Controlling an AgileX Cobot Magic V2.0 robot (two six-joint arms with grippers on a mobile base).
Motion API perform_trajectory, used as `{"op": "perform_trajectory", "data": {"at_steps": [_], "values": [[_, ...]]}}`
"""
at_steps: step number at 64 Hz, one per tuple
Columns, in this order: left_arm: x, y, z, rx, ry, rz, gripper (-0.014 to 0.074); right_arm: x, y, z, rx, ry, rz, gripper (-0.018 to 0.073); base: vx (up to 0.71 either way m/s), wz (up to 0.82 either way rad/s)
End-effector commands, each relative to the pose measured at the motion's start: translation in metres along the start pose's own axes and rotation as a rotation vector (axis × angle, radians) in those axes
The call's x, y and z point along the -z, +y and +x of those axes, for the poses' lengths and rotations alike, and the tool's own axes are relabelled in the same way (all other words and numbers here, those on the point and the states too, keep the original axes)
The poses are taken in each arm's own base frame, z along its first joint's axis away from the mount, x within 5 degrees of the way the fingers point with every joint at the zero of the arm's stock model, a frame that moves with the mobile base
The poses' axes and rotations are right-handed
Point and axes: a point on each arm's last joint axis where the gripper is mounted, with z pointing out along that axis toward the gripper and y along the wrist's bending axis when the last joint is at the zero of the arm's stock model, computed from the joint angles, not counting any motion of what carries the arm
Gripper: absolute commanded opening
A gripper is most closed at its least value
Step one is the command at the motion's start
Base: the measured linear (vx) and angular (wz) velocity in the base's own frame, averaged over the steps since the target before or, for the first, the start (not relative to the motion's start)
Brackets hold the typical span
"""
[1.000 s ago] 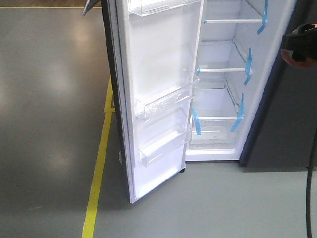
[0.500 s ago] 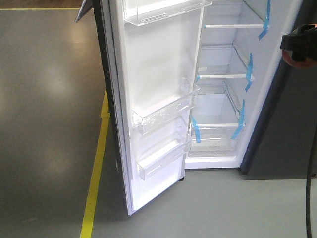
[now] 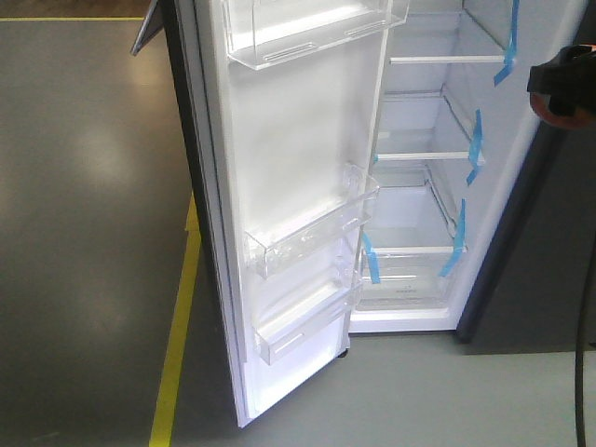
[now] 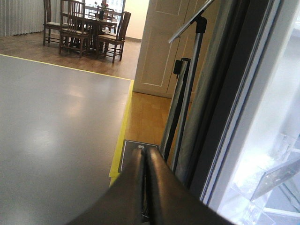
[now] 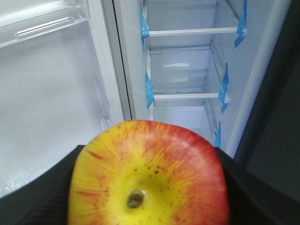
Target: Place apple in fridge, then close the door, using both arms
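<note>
The apple point(image 5: 147, 173), red over yellow, fills the bottom of the right wrist view, and my right gripper point(image 5: 147, 197) is shut on it with black fingers point(image 5: 42, 192) on both sides. In the front view that gripper point(image 3: 562, 86) hangs at the top right, level with the upper shelves. The fridge point(image 3: 424, 186) stands open ahead, with white shelves and blue tape strips. Its door point(image 3: 298, 121) is swung wide to the left, white face and clear bins showing. My left gripper point(image 4: 146, 153) is shut on nothing beside the door's dark outer face point(image 4: 229, 89).
A yellow floor line point(image 3: 175, 345) runs along the grey floor left of the door. A dark cabinet point(image 3: 549, 261) stands right of the fridge. Behind the door are a metal stand point(image 4: 190, 93), cream cupboard doors point(image 4: 157, 42) and a dining table with chairs point(image 4: 89, 28).
The fridge and door have grown and slid lower in the front view, as if the base has come closer. The right gripper keeps its place in the picture, still holding the apple.
</note>
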Motion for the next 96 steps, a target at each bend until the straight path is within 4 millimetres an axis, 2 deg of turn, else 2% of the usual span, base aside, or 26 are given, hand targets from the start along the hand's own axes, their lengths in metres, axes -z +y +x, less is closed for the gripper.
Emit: {"op": "perform_trajectory", "data": {"at_steps": [1, 96], "values": [[-0.0002, 0.001, 0.0016, 0.011, -0.064, 0.013, -0.0006, 0.0163, 0.0001, -0.0213, 0.006, -0.141, 0.001, 0.0008, 0.11, -0.01], [-0.0002, 0.001, 0.0016, 0.011, -0.064, 0.013, -0.0006, 0.0163, 0.0001, -0.0213, 0.006, -0.141, 0.001, 0.0008, 0.06, -0.02]]}}
